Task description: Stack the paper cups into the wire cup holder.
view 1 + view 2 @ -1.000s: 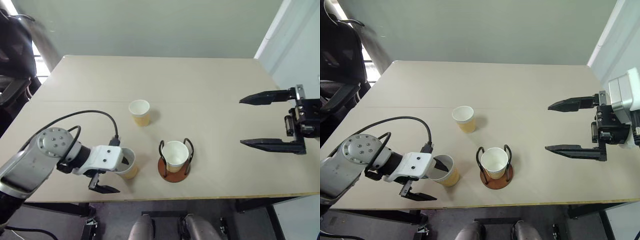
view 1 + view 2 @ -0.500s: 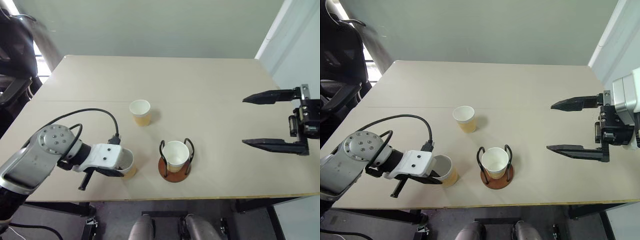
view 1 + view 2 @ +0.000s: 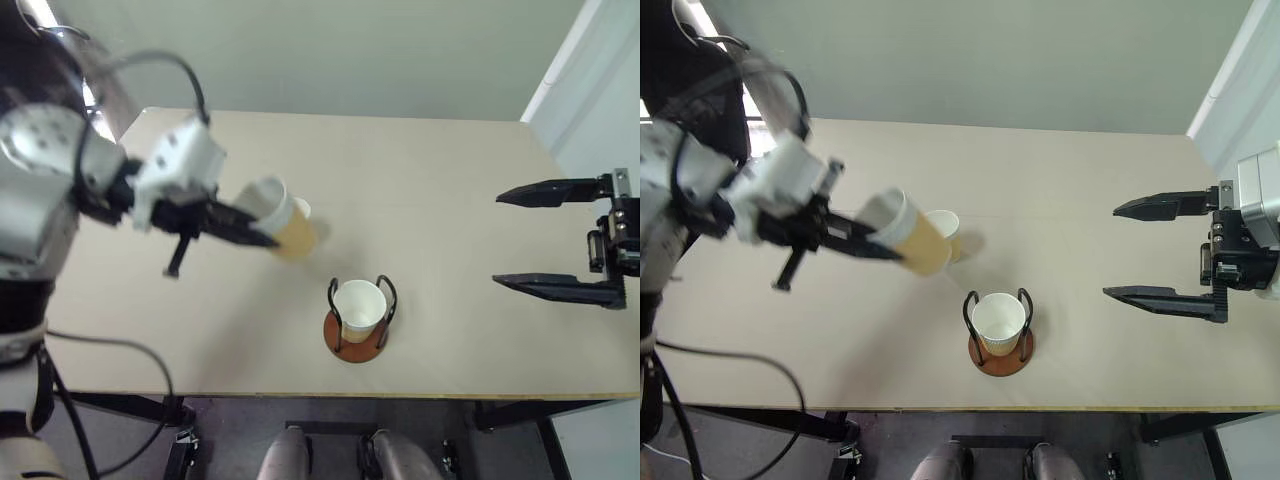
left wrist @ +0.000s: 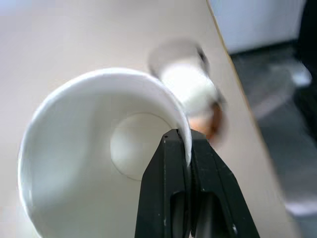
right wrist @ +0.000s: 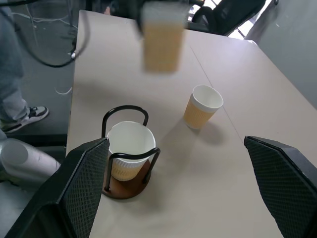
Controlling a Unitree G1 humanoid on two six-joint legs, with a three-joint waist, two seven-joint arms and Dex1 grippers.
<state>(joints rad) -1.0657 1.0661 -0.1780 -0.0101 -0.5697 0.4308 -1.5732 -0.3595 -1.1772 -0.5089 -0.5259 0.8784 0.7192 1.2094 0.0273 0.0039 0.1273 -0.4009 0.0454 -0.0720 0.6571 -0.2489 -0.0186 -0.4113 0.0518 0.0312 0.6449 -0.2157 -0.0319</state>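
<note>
My left gripper is shut on the rim of a paper cup and holds it tilted in the air above the table, left of and above the wire cup holder. In the left wrist view the black fingers pinch the cup's white wall. A second paper cup stands inside the holder's black loops. A third paper cup stands on the table, partly hidden behind the held one. My right gripper hangs open at the right, apart from everything.
The beige table has bare room around the holder and toward the right. Its front edge lies just past the holder. A dark chair stands at the far left. A person's leg and shoe are beside the table.
My left gripper closed on the near cup's rim, then lifted it off the table, up and toward the middle. The right gripper stayed where it was, open.
</note>
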